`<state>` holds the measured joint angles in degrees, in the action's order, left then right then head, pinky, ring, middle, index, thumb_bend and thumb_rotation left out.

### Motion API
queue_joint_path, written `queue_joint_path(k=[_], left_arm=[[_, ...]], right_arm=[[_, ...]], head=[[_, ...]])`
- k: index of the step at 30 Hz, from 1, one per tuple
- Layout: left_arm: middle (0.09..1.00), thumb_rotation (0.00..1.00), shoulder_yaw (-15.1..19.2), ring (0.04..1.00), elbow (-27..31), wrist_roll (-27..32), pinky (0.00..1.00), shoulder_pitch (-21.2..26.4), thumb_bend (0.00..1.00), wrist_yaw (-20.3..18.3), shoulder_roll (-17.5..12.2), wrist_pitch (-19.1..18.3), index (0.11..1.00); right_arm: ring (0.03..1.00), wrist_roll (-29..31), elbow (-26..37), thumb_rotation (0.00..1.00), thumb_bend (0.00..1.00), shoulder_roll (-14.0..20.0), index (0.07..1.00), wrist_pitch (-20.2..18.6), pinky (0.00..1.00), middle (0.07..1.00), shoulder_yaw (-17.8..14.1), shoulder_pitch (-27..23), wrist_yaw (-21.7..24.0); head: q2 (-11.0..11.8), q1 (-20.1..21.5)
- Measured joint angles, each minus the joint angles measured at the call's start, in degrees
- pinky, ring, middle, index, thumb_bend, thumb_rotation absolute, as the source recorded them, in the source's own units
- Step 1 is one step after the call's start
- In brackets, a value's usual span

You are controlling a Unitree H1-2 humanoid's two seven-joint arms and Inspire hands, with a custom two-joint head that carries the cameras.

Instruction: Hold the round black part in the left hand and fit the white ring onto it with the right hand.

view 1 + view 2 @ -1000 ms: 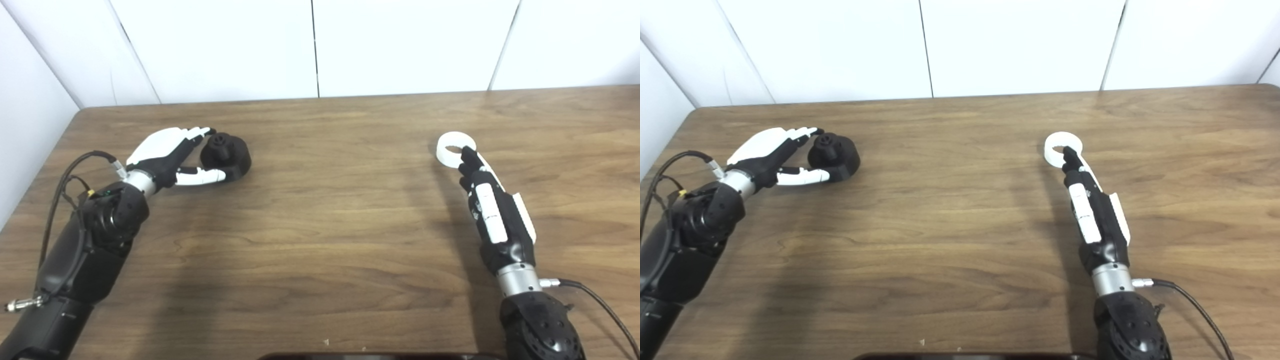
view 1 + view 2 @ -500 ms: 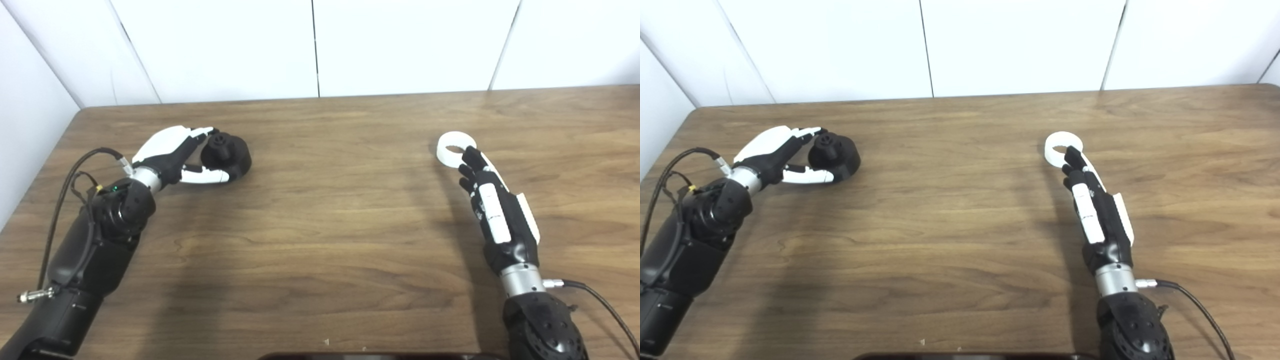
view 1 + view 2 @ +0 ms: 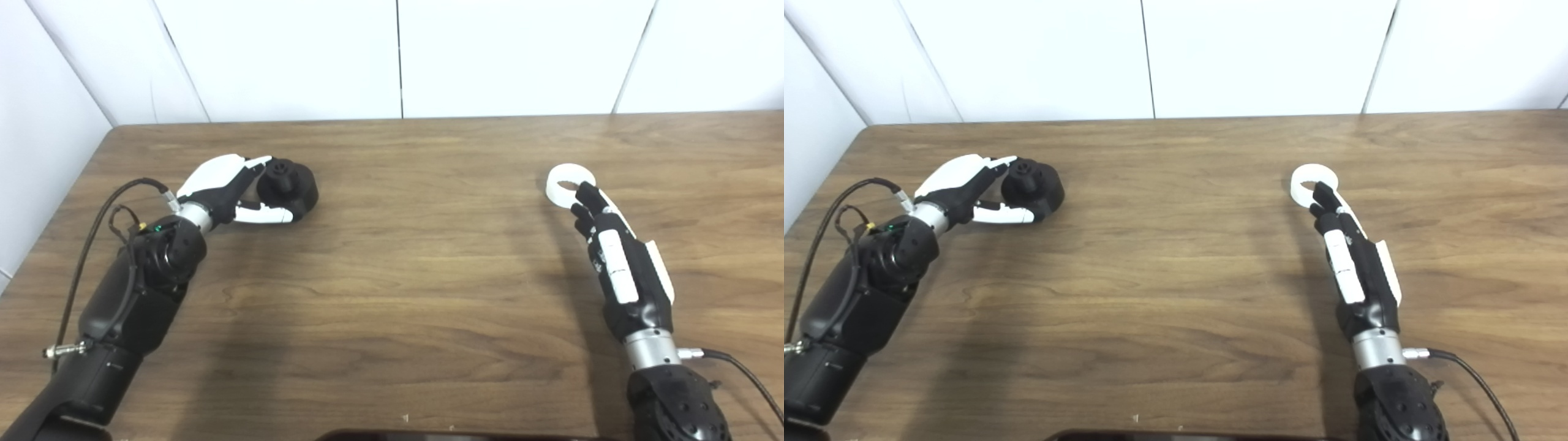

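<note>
1. Resting on the wooden table [image 3: 392, 257], the round black part [image 3: 288, 188] sits toward the table's far left corner, a small knob rising from its top.
2. Left hand [image 3: 229, 193] is curled loosely about the black part: white-backed fingers [image 3: 254, 163] reach over its far side to the knob, while the thumb [image 3: 269, 214] lies along its near side, touching or nearly touching the rim. The part still sits on the table; whether the grasp has closed tight cannot be told.
3. White ring [image 3: 568, 182] lies flat on the table, well apart from the black part, out to that part's right at about the same depth.
4. Right hand [image 3: 618, 263] stretches forward with its fingers extended and close together, their dark tips [image 3: 587, 195] overlapping the ring's near edge in view. It has hold of nothing that shows; whether the tips press on the ring cannot be told.
5. Cables trail from both wrists: a black loop [image 3: 98, 214] beside the left forearm, a second lead [image 3: 735, 367] running off from the right wrist.
6. White wall panels [image 3: 392, 55] stand behind the table's far edge.
</note>
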<state>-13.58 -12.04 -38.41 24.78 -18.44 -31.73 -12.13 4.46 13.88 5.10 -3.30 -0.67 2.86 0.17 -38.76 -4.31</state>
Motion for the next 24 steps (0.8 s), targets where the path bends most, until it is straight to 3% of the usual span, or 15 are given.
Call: queue_joint_path(k=[7,24], left_arm=[[0.946,0.66,-0.5,0.992,-0.7,-0.4,0.84,0.1,0.92,0.4,0.1,-0.7,0.926],[0.88,0.5,-0.4,0.922,-1.0,-1.3,0.77,0.6,0.72,2.9,1.3,-2.3,0.805]], right_arm=[[0.943,-0.4,0.3,0.87,0.59,0.3,0.892,0.0,0.95,0.923,-0.3,0.0,0.9],[0.945,-0.4,1.6,0.86,0.58,0.9,0.884,-0.1,0.94,0.918,-1.6,0.2,3.3]], head=[[0.2,-0.4],[0.4,-1.4]])
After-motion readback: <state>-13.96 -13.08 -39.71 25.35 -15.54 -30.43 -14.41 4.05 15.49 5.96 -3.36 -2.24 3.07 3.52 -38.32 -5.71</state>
